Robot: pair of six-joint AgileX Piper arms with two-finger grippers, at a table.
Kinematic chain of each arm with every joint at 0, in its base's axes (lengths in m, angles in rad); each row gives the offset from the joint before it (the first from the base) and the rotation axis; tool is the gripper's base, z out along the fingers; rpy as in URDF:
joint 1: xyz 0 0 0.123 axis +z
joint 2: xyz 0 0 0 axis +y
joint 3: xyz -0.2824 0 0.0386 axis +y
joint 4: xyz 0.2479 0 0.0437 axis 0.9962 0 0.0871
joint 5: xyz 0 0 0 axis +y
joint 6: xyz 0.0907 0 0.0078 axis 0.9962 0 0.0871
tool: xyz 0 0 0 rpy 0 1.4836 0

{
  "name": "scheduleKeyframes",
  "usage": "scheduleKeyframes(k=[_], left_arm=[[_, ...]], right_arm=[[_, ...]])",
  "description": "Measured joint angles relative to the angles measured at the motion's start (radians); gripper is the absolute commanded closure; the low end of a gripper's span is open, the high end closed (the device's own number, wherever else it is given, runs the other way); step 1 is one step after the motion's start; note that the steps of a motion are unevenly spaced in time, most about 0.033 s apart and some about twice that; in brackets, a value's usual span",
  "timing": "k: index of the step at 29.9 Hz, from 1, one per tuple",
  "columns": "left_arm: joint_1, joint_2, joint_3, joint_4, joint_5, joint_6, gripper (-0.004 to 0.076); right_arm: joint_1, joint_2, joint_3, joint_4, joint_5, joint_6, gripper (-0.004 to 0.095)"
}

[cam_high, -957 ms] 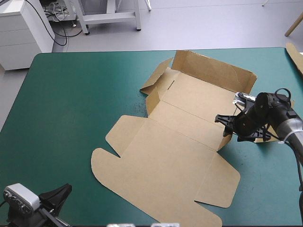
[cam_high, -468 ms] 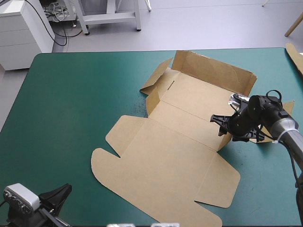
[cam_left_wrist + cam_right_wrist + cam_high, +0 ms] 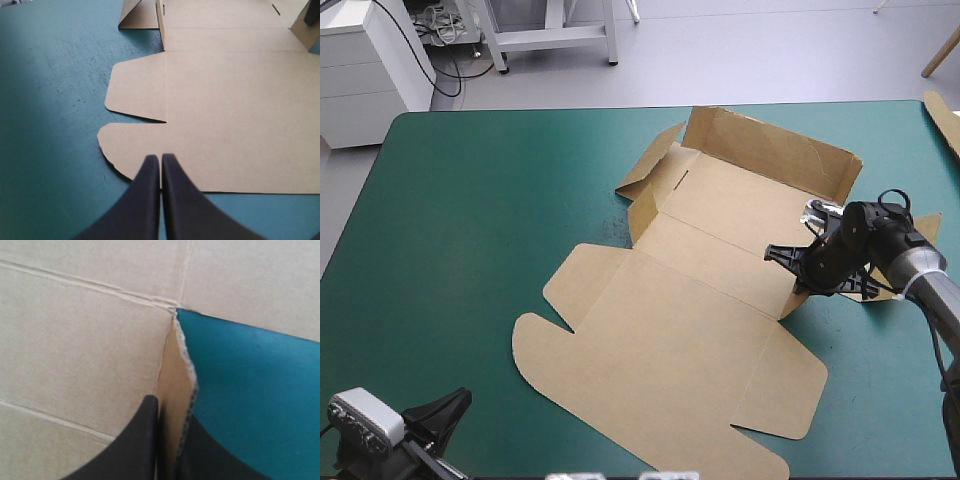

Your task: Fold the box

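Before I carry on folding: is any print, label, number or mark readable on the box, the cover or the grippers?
None can be read in any view.
The box is plain brown board, with only creases and slots.
The teal-green cover is unmarked.
No lettering shows on the left gripper or the right gripper, whose jaws pinch a raised box wall.

No legible text, label, brand, number or sign on the box or the teal-green cover.
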Motion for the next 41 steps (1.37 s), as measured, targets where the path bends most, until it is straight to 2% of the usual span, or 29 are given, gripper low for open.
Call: scheduleKeyframes(k=[9,14,24,34,41], left_arm=[[0.0,0.0,0.0,0.0,-0.001,0.003,0.0731],[0.0,0.0,0.0,0.0,-0.002,0.003,0.0731],[0.0,0.0,0.0,0.0,-0.002,0.004,0.0731],[0.0,0.0,0.0,0.0,-0.002,0.004,0.0731],[0.0,0.0,0.0,0.0,-0.002,0.004,0.0731]], right_arm=[[0.002,0.0,0.0,-0.063,-0.002,-0.056,0.0924],[0.002,0.039,-0.065,-0.125,0.059,-0.153,0.0924],[0.005,0.263,-0.401,-0.189,0.227,-0.452,0.0924],[0.02,0.439,-0.63,-0.187,0.239,-0.682,0.0929],[0.133,0.467,-0.681,-0.204,0.241,-0.843,0.0929]])
